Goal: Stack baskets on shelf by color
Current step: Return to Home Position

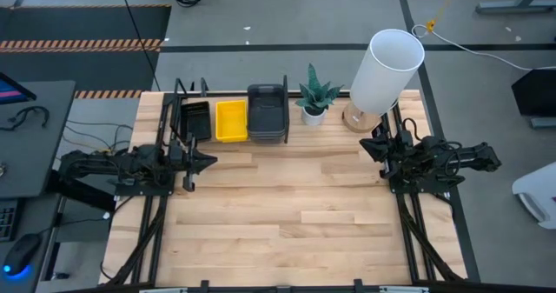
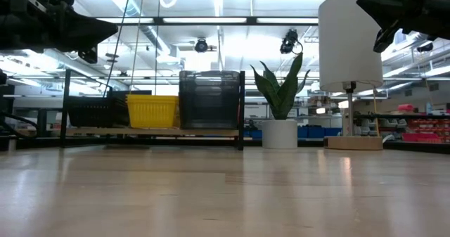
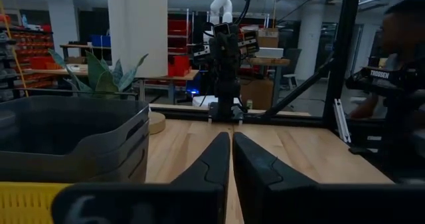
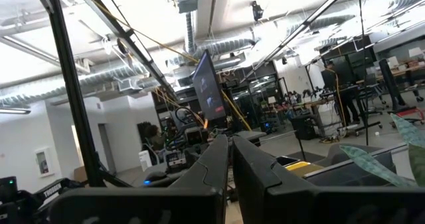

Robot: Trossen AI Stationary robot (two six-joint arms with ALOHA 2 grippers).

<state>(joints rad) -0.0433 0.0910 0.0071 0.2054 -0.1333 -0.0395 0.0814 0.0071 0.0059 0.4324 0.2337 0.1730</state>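
Baskets (image 1: 231, 120) sit grouped black, yellow, grey on the shelf (image 2: 211, 132) at the tabletop (image 1: 287, 215) far edge. Stacking looks done. Your left hand (image 1: 207, 161) and right hand (image 1: 368, 146) are both pinched together, empty, at the side edges.

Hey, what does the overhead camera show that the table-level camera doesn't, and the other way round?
Only the high view: the whole outline of the table. Only the low view: the grey baskets stack tallest. Both: the shelf holding black baskets, yellow baskets and grey, plus plant and lamp.
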